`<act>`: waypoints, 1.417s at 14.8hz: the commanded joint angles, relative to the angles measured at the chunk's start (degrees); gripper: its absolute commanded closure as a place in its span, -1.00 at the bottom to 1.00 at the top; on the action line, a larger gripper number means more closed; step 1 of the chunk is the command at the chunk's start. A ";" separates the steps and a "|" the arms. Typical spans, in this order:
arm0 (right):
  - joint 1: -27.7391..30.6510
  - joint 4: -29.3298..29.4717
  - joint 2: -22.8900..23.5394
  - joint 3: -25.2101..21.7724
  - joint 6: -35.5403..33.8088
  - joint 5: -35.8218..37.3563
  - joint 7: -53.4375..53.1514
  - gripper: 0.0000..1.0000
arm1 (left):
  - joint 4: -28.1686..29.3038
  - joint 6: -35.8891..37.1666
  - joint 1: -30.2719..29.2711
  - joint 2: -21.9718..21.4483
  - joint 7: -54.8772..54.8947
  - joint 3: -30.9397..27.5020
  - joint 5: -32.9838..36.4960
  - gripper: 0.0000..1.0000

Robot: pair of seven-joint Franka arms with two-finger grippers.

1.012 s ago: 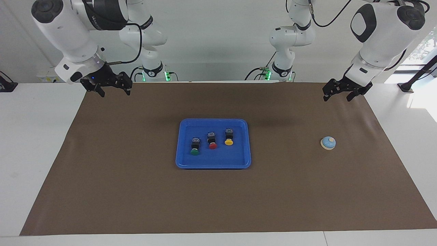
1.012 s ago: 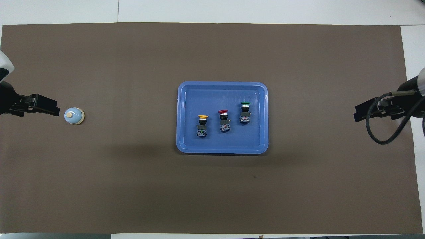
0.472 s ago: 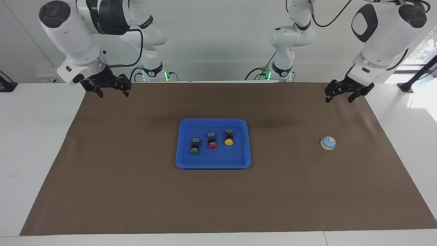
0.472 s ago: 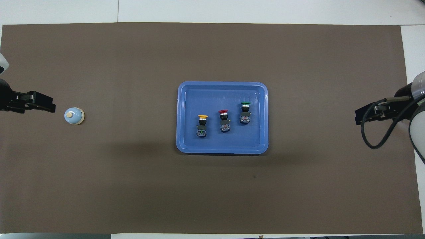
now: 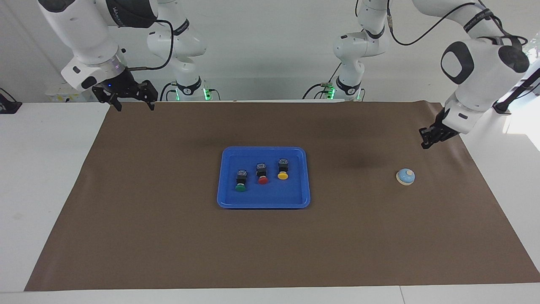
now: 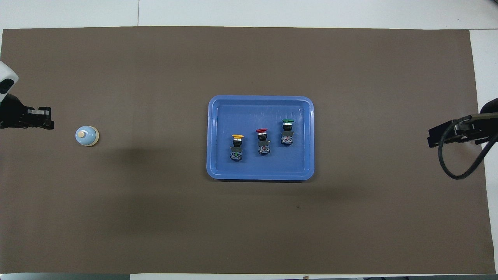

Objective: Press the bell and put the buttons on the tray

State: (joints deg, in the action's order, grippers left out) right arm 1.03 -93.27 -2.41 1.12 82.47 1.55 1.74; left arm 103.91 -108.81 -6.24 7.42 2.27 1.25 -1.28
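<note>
The bell [image 5: 405,176] [image 6: 86,135], light blue with a cream knob, stands on the brown mat toward the left arm's end. My left gripper [image 5: 424,144] [image 6: 49,123] hangs shut and empty over the mat beside the bell, not touching it. The blue tray [image 5: 270,197] [image 6: 260,109] lies mid-mat. On it lie three buttons in a row: yellow [image 5: 282,169] [image 6: 237,147], red [image 5: 262,173] [image 6: 263,141] and green [image 5: 241,180] [image 6: 287,132]. My right gripper [image 5: 135,106] [image 6: 430,140] waits open and empty over the mat at the right arm's end.
A brown mat [image 5: 168,236] covers most of the white table [image 5: 46,177]. A black cable [image 6: 453,163] loops below the right wrist.
My left gripper has shut and dropped lower toward the bell. The right gripper has lifted and pulled back a little toward its end of the mat. Bell, tray and buttons have not moved.
</note>
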 commanded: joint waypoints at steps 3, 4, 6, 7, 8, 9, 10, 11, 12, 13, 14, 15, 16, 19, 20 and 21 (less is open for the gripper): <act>0.64 1.16 -0.32 0.29 -1.70 0.65 1.51 -1.00 | 7.79 -13.52 -1.41 3.30 2.55 0.24 0.40 0.95; 0.64 1.16 -0.40 0.29 -1.70 0.65 1.43 -1.00 | 8.75 -14.58 -1.41 4.17 3.69 0.24 0.40 0.95; 0.72 0.89 -0.58 0.38 -1.52 0.65 1.43 -1.00 | 10.34 -15.29 -1.50 4.36 3.97 0.24 0.40 0.94; 0.72 0.81 -0.67 0.38 -1.43 0.65 1.43 -1.00 | 11.22 -15.55 -1.50 4.36 3.97 0.24 0.40 0.93; 0.72 0.80 -0.67 0.38 -1.26 0.65 1.17 -1.00 | 11.83 -17.21 -1.50 4.79 3.97 0.24 0.40 0.93; 0.72 0.63 -0.67 0.38 -1.26 0.56 1.25 -1.00 | 12.36 -18.97 -1.50 5.58 3.97 0.24 0.40 0.92; 0.72 0.45 -0.76 0.38 -1.17 0.56 0.99 -1.00 | 12.80 -19.85 -1.41 6.46 3.97 0.24 0.40 0.91; 0.64 0.45 -0.84 0.38 -1.26 0.47 1.16 -1.00 | 12.81 -20.30 -1.41 6.99 4.06 0.24 0.40 0.86; 0.64 0.37 -1.02 0.38 -1.61 0.47 1.25 -1.00 | 12.11 -19.43 -1.23 7.08 3.97 0.24 0.40 0.76; 0.64 0.36 -1.02 0.38 -1.52 0.47 1.25 -1.00 | 11.15 -17.60 -0.80 6.91 3.97 0.24 0.40 0.60; 0.55 0.36 -1.02 0.38 -1.61 0.47 1.25 -1.00 | 8.87 -14.27 -0.71 6.56 3.97 0.24 0.40 0.25; 0.55 0.36 -1.02 0.38 -1.61 0.47 1.25 -1.00 | 6.59 -10.41 -0.44 6.12 3.97 0.24 0.40 -0.38; 0.64 0.36 -1.02 0.38 -1.52 0.47 1.25 -1.00 | 4.22 -6.02 -0.27 4.81 3.80 0.41 0.40 -0.99; 0.55 0.36 -1.02 0.38 -1.52 0.47 1.25 -1.00 | 2.79 2.00 1.75 -1.59 3.35 0.59 0.40 -1.00; 0.55 0.36 -1.02 0.38 -1.61 0.47 1.25 -1.00 | 2.79 3.76 2.45 -3.88 3.35 0.59 0.40 -1.00; 0.64 0.36 -1.02 0.38 -1.61 0.47 1.25 -1.00 | 2.87 5.69 2.72 -6.08 3.27 0.77 0.40 -1.00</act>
State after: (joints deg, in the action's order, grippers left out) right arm 1.04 -92.60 -2.59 1.11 81.83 1.55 1.74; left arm 105.54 -106.88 -4.85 6.59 5.66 2.31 -1.28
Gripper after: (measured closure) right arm 0.000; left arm 0.128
